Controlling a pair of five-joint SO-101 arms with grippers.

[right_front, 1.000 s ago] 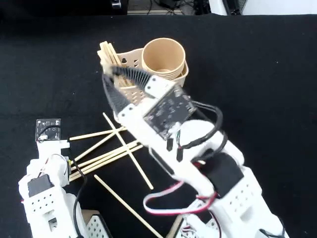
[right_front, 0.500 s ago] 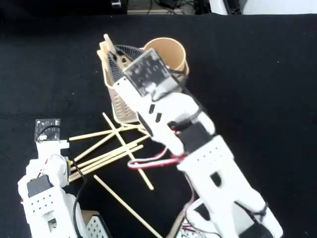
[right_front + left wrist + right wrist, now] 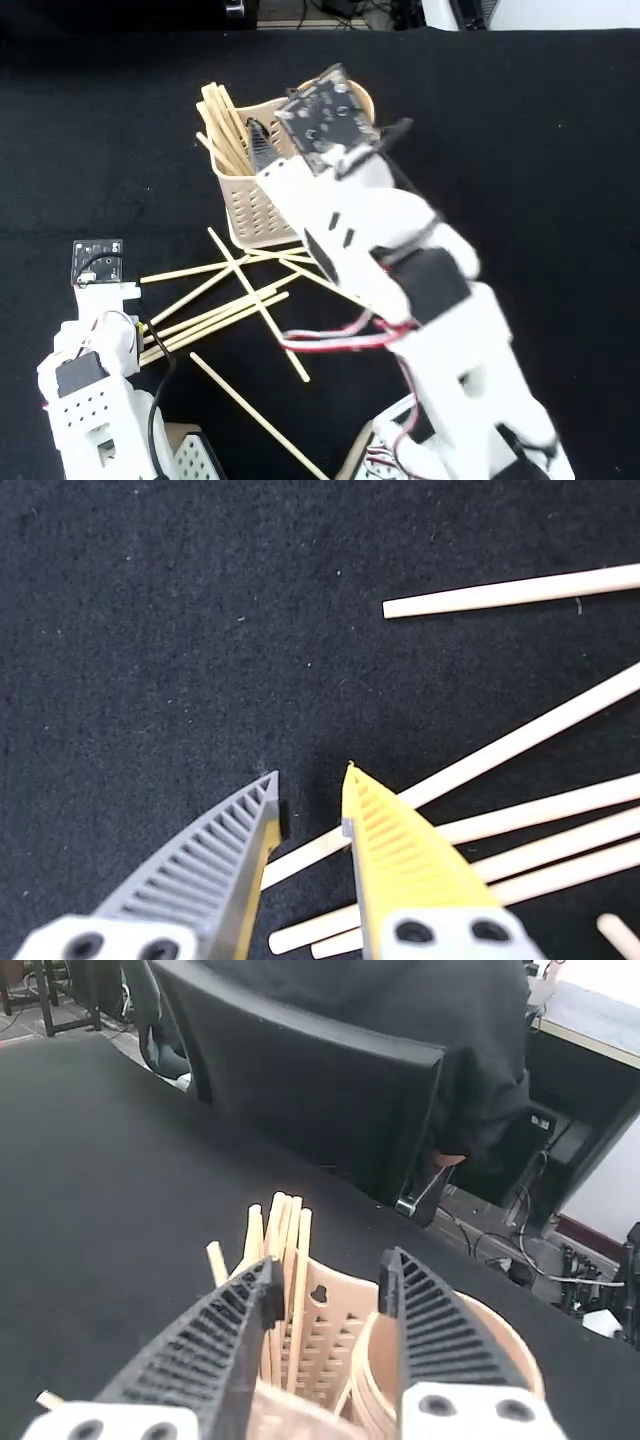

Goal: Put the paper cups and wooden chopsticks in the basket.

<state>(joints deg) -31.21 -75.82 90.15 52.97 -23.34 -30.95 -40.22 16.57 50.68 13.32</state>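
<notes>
A beige slotted basket (image 3: 250, 208) stands at the table's far middle with several wooden chopsticks (image 3: 222, 128) upright in its left end. Stacked paper cups (image 3: 364, 100) peek out behind the right arm. My right gripper (image 3: 330, 1265) hovers open just above the basket (image 3: 325, 1335), between the standing chopsticks (image 3: 285, 1245) and the cups (image 3: 505, 1345). Several loose chopsticks (image 3: 215, 300) lie crossed on the black cloth. My left gripper (image 3: 312, 775) is open low over their ends (image 3: 500, 750), gripping nothing.
The left arm's body (image 3: 90, 385) sits at the near left corner. One stray chopstick (image 3: 255, 420) lies near the front edge. The right arm (image 3: 400, 290) stretches diagonally across the middle. A dark chair (image 3: 310, 1080) stands beyond the table's far edge.
The right arm moved sideways and slightly down over the basket. The bundle of chopsticks now stands uncovered in the basket's left end. The left arm has stayed put.
</notes>
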